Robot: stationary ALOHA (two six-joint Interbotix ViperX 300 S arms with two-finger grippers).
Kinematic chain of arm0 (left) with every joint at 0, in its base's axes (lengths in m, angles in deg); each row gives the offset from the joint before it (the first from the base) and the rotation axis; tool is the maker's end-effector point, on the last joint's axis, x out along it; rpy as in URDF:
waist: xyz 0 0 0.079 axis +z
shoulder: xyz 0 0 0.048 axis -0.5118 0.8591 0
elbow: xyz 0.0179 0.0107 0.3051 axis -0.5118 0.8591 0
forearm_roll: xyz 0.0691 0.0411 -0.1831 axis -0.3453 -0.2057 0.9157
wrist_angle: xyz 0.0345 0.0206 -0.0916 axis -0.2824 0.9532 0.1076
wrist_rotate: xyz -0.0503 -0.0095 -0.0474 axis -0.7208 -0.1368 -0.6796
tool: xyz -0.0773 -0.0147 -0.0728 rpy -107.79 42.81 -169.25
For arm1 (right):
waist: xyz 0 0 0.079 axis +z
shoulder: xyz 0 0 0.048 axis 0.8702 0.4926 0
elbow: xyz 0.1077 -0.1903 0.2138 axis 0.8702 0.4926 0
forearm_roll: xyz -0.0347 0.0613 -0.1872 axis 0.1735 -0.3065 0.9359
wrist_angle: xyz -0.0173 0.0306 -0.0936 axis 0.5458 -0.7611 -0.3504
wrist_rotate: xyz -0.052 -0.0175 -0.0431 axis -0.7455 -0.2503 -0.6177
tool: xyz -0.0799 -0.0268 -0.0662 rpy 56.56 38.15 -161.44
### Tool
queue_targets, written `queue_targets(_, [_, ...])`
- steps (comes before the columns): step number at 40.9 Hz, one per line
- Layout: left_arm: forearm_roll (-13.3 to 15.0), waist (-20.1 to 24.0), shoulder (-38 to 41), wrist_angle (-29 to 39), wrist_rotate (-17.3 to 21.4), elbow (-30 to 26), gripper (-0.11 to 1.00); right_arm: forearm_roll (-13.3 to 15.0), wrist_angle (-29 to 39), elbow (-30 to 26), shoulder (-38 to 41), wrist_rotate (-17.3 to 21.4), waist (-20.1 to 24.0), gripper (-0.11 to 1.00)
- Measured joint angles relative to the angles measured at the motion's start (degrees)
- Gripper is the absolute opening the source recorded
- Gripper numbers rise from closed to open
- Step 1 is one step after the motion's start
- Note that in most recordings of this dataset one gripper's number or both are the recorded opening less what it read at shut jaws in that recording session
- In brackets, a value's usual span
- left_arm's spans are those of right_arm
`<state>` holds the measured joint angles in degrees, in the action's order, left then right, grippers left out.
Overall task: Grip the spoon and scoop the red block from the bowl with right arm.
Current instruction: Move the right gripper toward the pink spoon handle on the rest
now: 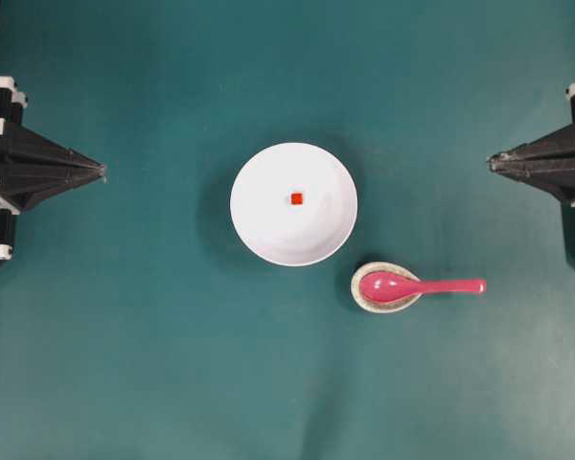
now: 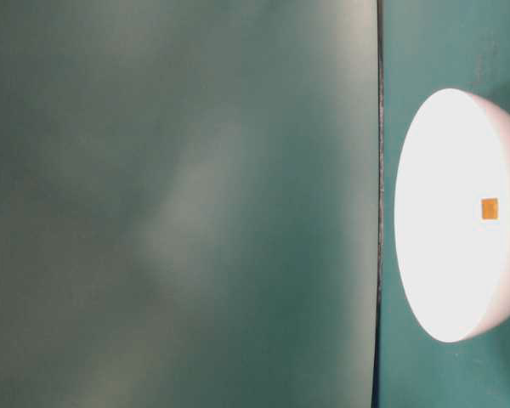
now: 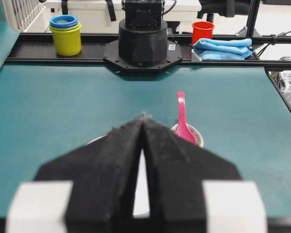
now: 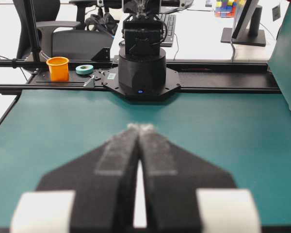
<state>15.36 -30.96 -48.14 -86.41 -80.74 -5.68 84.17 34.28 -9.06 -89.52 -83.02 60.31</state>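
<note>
A teal table (image 1: 125,364) fills the view, with an office chair (image 4: 63,34) and white desks (image 4: 199,24) behind.

Left gripper (image 1: 102,171): matte black, wedge-shaped, tapered to fine point; white blocks flanked body. Right gripper (image 1: 492,161): same black wedge, white parts at rear. Wrist views: fingers (image 3: 123,160) were black with rough, grainy pad faces, greyish wear strips on right pair (image 4: 117,158); white square blocks at both lower corners. Arm base (image 4: 141,73) was black, cylindrical on octagonal plate, screws round rim, small blue light.
</note>
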Motion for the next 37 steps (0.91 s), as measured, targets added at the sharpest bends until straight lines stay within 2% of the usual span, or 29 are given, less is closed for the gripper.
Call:
queue_targets(1, [0.09,0.00,0.00,0.00,0.09,0.00,0.00,-0.09,0.09,0.00,0.09,0.09,0.00,0.00])
queue_targets(2, [-1.23,0.00,-0.09,0.44,1.67,-0.44,0.00,-0.70,0.35,0.62,0.62,1.05,0.35,0.00])
queue_targets(6, [-1.32,0.00,-0.26,1.32,2.02,-1.05,0.00,-2.90,1.85,1.49,3.25,3.25,0.53,0.00])
queue_targets(12, [-1.32,0.00,-0.44,3.16,2.29,-1.23,0.00,-3.52,1.85,3.43,8.17,6.24,2.55,0.00])
queue_targets(17, [-1.32,0.00,-0.53,4.22,2.11,-1.23,0.00,-4.22,-0.97,5.54,13.01,9.93,5.71,0.01])
queue_targets(19, [-1.32,0.00,-0.53,4.31,2.02,-1.23,0.00,-4.92,-2.64,6.50,14.85,11.60,7.03,0.08])
queue_targets(25, [-1.32,0.00,-0.62,4.83,1.76,-1.23,0.00,-8.44,-6.68,8.53,20.57,15.29,11.25,0.50])
queue_targets(26, [-1.32,-0.09,-0.62,4.92,1.76,-1.23,0.00,-8.96,-7.12,8.70,21.36,15.47,11.87,0.54])
queue_targets(32, [-1.32,0.00,-0.70,5.54,1.76,-1.23,0.00,-10.37,-10.99,9.67,27.16,15.56,15.73,0.51])
queue_targets(37, [-1.32,0.00,-0.79,6.42,1.76,-1.32,0.00,-10.81,-18.02,11.78,32.78,15.38,18.19,0.51])
